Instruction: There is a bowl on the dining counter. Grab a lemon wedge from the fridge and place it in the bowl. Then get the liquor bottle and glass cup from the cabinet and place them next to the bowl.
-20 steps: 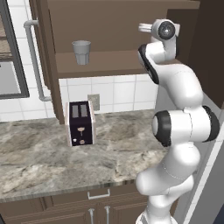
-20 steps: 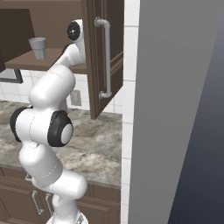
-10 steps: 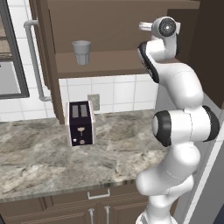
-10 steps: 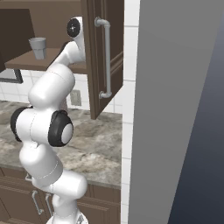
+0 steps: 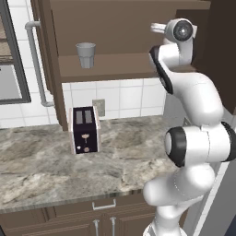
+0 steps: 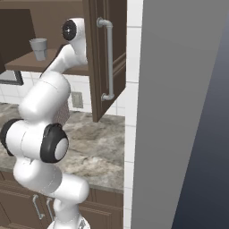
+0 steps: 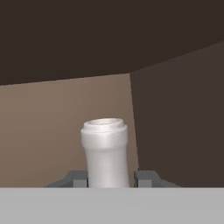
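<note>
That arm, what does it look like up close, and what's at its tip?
The arm is made of glossy white, rounded segments with black bands and round caps at the joints. No cables or markings show. At its tip, the gripper has two small dark grey jaws.

Arm's upper joint (image 5: 180, 30) shifted slightly right along cabinet (image 5: 115, 69) shelf edge in left base view, farther from glass cup (image 5: 85, 55), over last second; in right base view same joint (image 6: 72, 30) sits farther from open door's edge.

One glass cup (image 5: 85, 55) on the cabinet (image 5: 120, 68) shelf, one liquor bottle (image 7: 105, 153), one toaster (image 5: 84, 130) on the worktop (image 5: 55, 173).
</note>
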{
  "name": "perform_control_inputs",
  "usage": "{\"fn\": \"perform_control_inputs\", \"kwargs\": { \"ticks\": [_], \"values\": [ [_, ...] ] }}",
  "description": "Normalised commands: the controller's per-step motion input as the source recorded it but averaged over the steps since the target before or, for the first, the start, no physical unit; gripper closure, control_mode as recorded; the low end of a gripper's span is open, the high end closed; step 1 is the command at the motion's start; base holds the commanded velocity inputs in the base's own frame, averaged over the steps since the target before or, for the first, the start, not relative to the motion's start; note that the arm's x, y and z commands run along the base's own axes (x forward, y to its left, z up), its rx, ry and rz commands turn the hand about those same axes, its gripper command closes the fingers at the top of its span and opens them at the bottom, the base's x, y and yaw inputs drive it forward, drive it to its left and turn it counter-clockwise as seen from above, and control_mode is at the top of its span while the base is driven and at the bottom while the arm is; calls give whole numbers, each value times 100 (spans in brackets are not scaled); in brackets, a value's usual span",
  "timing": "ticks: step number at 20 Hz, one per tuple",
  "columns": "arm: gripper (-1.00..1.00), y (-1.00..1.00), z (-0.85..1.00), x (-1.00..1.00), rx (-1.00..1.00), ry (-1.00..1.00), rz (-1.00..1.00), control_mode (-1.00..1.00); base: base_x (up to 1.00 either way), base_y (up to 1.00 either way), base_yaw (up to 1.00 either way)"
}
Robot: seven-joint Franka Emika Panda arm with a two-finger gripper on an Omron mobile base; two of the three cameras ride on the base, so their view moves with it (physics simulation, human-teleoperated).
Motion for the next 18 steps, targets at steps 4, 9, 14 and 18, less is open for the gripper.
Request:
{"fn": "perform_control_inputs", "kwargs": {
  "ticks": [4,9,14,18],
  "values": [
    [100,2,0,-100,10,-10,-2,-100,0,0,0],
    [100,45,0,-100,3,-2,0,-100,0,0,0],
    [100,68,0,-85,0,0,0,-100,0,0,0],
    [100,65,0,-90,0,0,0,-100,0,0,0]
  ]
}}
